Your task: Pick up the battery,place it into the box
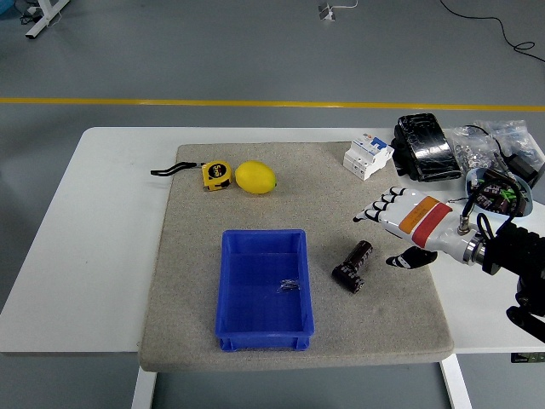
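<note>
1. Way over to the hand's left, a yellow tape measure and a lemon sit side by side on the grey mat.
2. The blue box lies left of the hand, with some tiny dark bit inside.
3. The battery lies on the mat just left of the hand, not touching it.
4. The right hand hovers with fingers spread, holding nothing.

A single head camera is looking forward and down from high on the near side, taking in the whole white bench, with grey floor stretching beyond its far edge.
</note>
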Motion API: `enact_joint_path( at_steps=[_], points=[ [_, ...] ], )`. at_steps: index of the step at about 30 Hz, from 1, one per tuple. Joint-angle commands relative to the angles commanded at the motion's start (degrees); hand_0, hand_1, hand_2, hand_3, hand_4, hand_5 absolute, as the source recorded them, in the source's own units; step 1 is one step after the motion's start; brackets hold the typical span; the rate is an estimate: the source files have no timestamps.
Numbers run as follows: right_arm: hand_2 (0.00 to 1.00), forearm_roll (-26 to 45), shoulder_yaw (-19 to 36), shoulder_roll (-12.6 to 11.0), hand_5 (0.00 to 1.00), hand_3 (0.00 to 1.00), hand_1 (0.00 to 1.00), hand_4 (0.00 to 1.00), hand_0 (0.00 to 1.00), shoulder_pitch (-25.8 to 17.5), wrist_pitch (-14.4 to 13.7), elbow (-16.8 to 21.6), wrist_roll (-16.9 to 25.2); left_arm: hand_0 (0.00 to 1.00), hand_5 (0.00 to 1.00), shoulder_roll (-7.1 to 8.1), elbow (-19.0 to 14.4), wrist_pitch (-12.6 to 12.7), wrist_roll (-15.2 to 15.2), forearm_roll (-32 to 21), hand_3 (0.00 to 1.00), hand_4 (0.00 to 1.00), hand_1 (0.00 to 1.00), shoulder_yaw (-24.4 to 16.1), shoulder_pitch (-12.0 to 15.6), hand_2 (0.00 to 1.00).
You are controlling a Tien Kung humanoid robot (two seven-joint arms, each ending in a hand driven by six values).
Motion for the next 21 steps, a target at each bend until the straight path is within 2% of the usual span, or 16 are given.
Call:
enact_joint_path(
  at_steps=[10,11,21],
  points=[
    [0.743,1.09,-6.86,0.37,0.094,0.739,0.688,0.861,0.721,4.46,0.49,-2.90,1.88,0.737,0.711,-0.16,-0.01,-0.13,-0.34,0.47,0.687,0.705,0.729,-0.40,-0.54,0.780],
    [0.751,1.06,-7.31,0.59,0.078,0.774,0.692,0.867,0.721,4.80,0.70,-2.89,1.82,0.736,0.710,-0.17,-0.01,-0.16,-0.34,0.61,0.687,0.705,0.728,-0.52,-0.58,0.780],
    [0.779,2.15,-9.59,3.11,0.094,0.810,0.728,0.880,0.738,6.70,1.95,-1.07,0.57,0.736,0.712,-0.25,-0.07,-0.53,-0.38,1.57,0.686,0.704,0.728,-1.16,-0.65,0.781]
  ],
)
